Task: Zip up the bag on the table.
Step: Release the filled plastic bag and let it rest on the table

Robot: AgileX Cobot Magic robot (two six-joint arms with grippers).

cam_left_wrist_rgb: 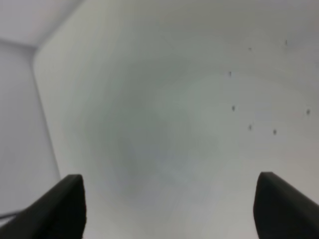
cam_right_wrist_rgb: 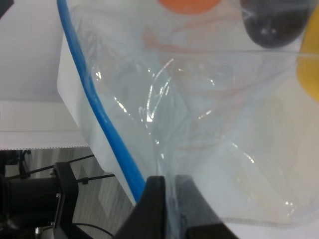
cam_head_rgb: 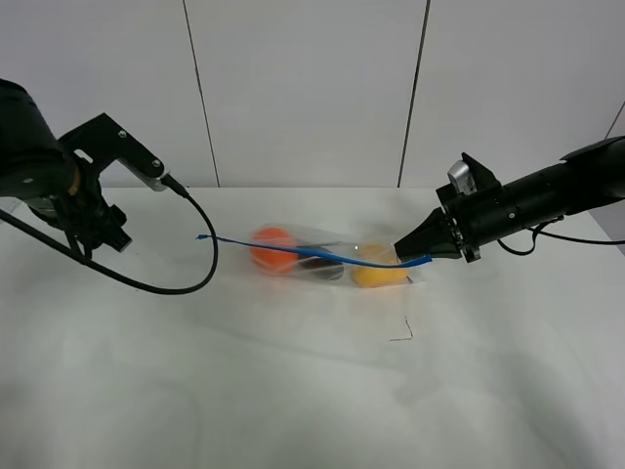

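Note:
The clear bag (cam_head_rgb: 322,259) lies on the white table (cam_head_rgb: 293,391) near its middle, with orange, dark purple and yellow produce inside. Its blue zipper strip (cam_head_rgb: 293,251) runs from the left end to the right end. My right gripper (cam_head_rgb: 422,256) is shut on the bag's right end at the strip. In the right wrist view the fingers (cam_right_wrist_rgb: 154,209) pinch the clear plastic (cam_right_wrist_rgb: 209,129) beside the blue strip (cam_right_wrist_rgb: 107,127). My left gripper (cam_left_wrist_rgb: 169,209) is open and empty over bare table (cam_left_wrist_rgb: 164,124), far left of the bag.
A black cable (cam_head_rgb: 146,283) from the left arm loops across the table left of the bag. A small dark mark (cam_head_rgb: 402,332) lies on the table in front of the bag. A panelled wall (cam_head_rgb: 303,88) stands behind the table's far edge.

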